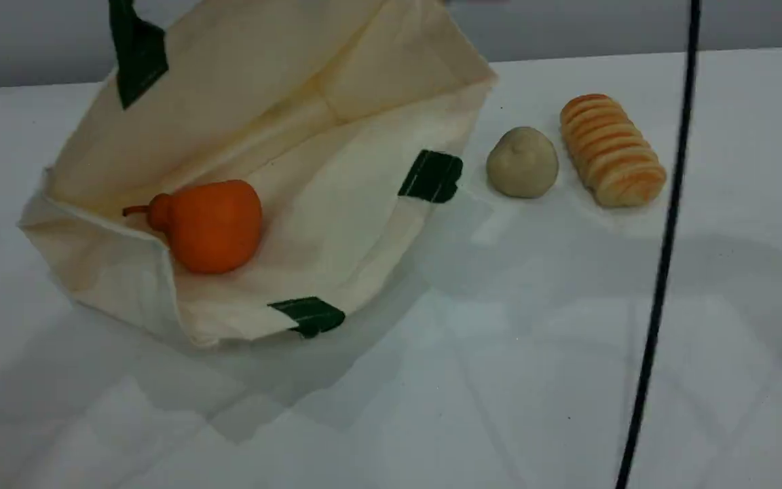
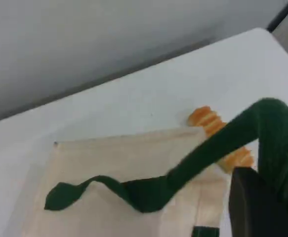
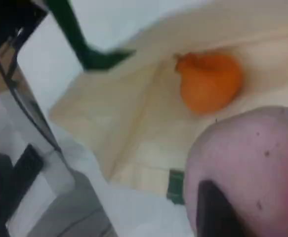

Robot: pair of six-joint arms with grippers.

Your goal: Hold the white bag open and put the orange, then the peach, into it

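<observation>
The white bag (image 1: 337, 197) hangs over the table with its mouth gaping toward the camera. One dark green handle (image 1: 136, 54) is pulled up out of the top edge. The orange (image 1: 211, 224) rests inside the bag on its lower wall. In the left wrist view the handle (image 2: 208, 153) runs taut up into my left gripper (image 2: 272, 197), which is shut on it. The peach (image 3: 252, 168) fills the lower right of the right wrist view. My right gripper (image 3: 232, 207) is shut on it, above the bag (image 3: 129, 118) and the orange (image 3: 210, 81). Neither gripper shows in the scene view.
A beige rounded lump (image 1: 522, 163) and a ridged orange-striped bread roll (image 1: 611, 149) sit just right of the bag's mouth. A black cable (image 1: 662, 258) hangs across the right side of the scene view. Dark equipment (image 3: 15, 163) stands beyond the table edge.
</observation>
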